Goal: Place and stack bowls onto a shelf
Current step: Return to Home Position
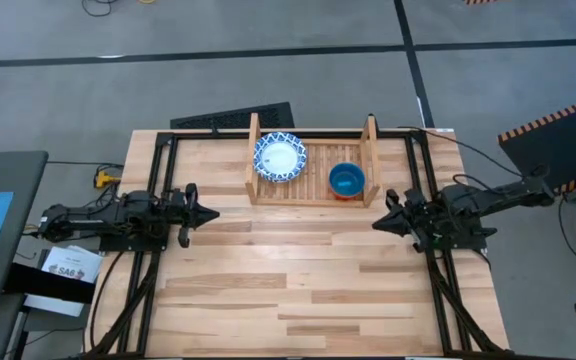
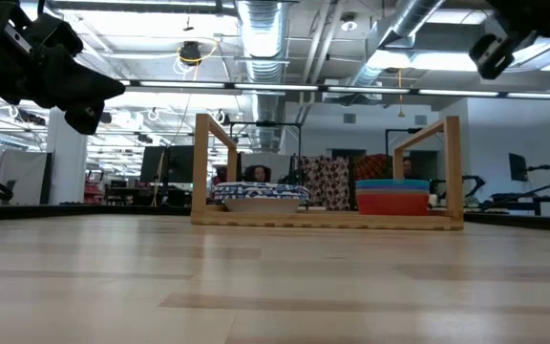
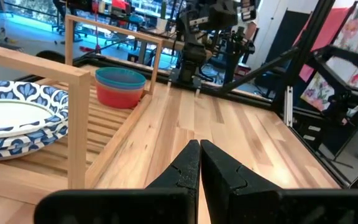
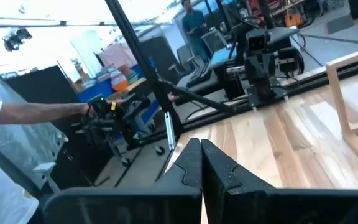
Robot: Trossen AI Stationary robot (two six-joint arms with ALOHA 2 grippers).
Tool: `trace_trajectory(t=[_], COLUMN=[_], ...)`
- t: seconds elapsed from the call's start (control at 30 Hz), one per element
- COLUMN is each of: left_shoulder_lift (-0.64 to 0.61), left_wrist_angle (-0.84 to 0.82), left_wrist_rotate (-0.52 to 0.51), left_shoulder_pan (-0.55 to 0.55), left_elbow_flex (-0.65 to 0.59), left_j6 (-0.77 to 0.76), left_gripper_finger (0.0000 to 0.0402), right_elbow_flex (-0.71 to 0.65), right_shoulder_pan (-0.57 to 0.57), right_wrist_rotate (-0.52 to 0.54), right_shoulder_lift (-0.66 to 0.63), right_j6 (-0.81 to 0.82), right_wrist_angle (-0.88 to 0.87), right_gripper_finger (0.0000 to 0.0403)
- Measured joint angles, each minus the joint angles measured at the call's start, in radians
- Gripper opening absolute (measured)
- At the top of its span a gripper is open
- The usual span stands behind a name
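The light wooden shelf [image 1: 313, 188] stands at the table's far middle. On its slats, at the left, rests a stack of white bowls with blue patterned rims [image 1: 280, 157]. At the right sits a stack of small plastic bowls [image 1: 346, 180], teal on top and orange below [image 2: 391, 199]. My left gripper [image 1: 211, 212] hangs shut at the table's left side, pointing level toward the right. My right gripper [image 1: 377, 225] hangs shut at the right side, pointing level toward the left. Both are clear of the shelf and hold nothing.
A black metal frame [image 1: 165, 190] runs along the table's left, right and far edges. A dark keyboard-like object [image 1: 233, 118] lies beyond the far edge. A person's arm [image 4: 39, 112] shows in the room beyond the table. Bare wooden tabletop [image 1: 298, 280] spreads before the shelf.
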Motion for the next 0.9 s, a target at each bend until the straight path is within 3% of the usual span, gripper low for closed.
trace_trajectory(t=[0.33,0.5,0.9], left_shoulder_lift=[-0.014,-0.014,-0.014], left_wrist_angle=[0.000,0.000,-0.001], left_wrist_rotate=[0.001,0.001,0.001], left_shoulder_pan=[0.000,0.000,0.000], left_elbow_flex=[-0.001,-0.001,-0.001], left_j6=[-0.001,-0.001,0.000], left_gripper_finger=[0.0000,0.0000,0.0000], right_elbow_flex=[-0.118,-0.202,-0.264], right_shoulder_pan=[-0.001,0.007,0.010], right_wrist_rotate=[0.001,0.020,0.017], right_shoulder_lift=[-0.140,-0.164,-0.169], right_j6=[-0.033,0.008,-0.032], right_wrist_angle=[0.011,0.081,0.059], right_gripper_finger=[0.0019,0.0018,0.0016])
